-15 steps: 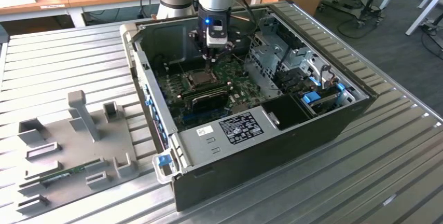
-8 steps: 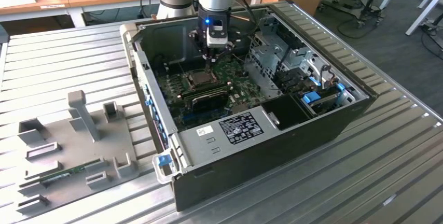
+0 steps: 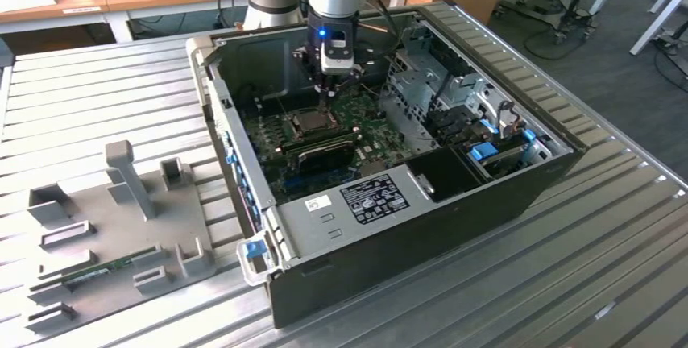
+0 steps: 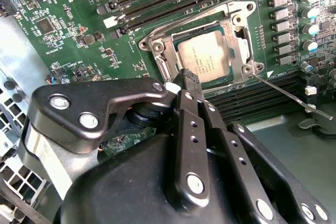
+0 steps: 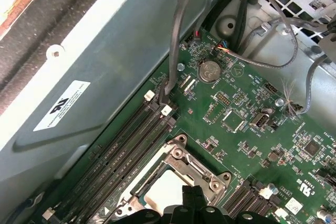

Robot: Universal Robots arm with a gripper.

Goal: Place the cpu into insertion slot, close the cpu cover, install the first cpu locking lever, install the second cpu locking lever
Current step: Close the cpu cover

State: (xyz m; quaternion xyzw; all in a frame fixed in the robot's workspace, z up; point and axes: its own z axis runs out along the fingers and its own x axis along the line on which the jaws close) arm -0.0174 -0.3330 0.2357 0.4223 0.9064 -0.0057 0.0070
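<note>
1. Arm position: in the exterior view the arm enters from the upper centre of the frame and reaches down into the open case [image 3: 516, 195]. The case rests on the slatted metal surface [image 3: 97, 98].
2. Gripper: the gripper [image 3: 325, 90] hangs directly above the board, just above the slot [image 3: 312, 121] at frame centre. In the second wrist view the gripper [image 4: 189, 76] has its fingers drawn together, and nothing is visible between them. The tips sit at the edge of the cover [image 4: 167, 61], at or just above the metal; contact cannot be confirmed.
3. CPU: the cpu [image 4: 205, 59] lies flat and square inside the slot, pale face up. The cover lies down around it, and the face shows through the cover's window. In the first wrist view the gripper [image 5: 193, 192] stands beside the cpu [image 5: 160, 192].
4. Lever: one thin wire lever [image 4: 291, 98] projects from a slot corner and runs out across the memory slots [image 4: 252, 95], away from the cover.
5. Board: a coin cell [image 5: 210, 70] is seated on the green board, well apart from the slot.
6. Surroundings: a grey fixture [image 3: 118, 227] lies on the surface at the exterior view's left, apart from the case.
</note>
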